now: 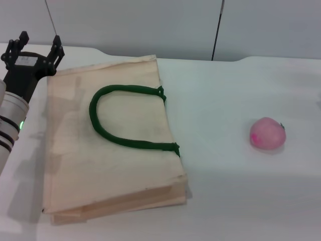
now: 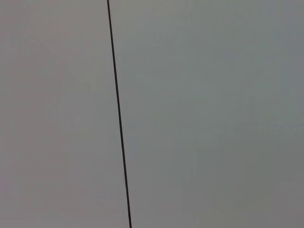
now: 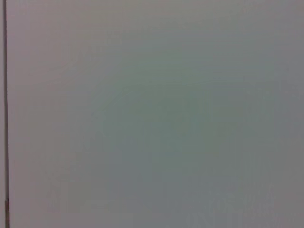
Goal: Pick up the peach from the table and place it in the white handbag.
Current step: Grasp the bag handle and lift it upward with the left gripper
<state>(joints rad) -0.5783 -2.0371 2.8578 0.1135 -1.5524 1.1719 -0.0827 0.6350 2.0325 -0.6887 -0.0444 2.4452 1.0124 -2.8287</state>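
Peach (image 1: 268,133) alone on the counter (image 1: 225,90), well apart from the left end effector (image 1: 34,46) — white handbag (image 1: 113,145) between them, flat, green handle (image 1: 128,118) on top. Left end effector raised just beside the bag's far corner, fingers spread, nothing held. Right end effector not visible. Risk: mouth of the bag pressed closed — peach may roll off.

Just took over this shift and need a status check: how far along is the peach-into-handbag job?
Nothing looks done yet. The peach sits alone on the table, well to the right of the white handbag, which lies flat and closed. In hand: only the left gripper shows, open, raised by the bag's far left corner, holding nothing. The right gripper isn't visible. Left: grasping the peach, carrying it over and bagging it.
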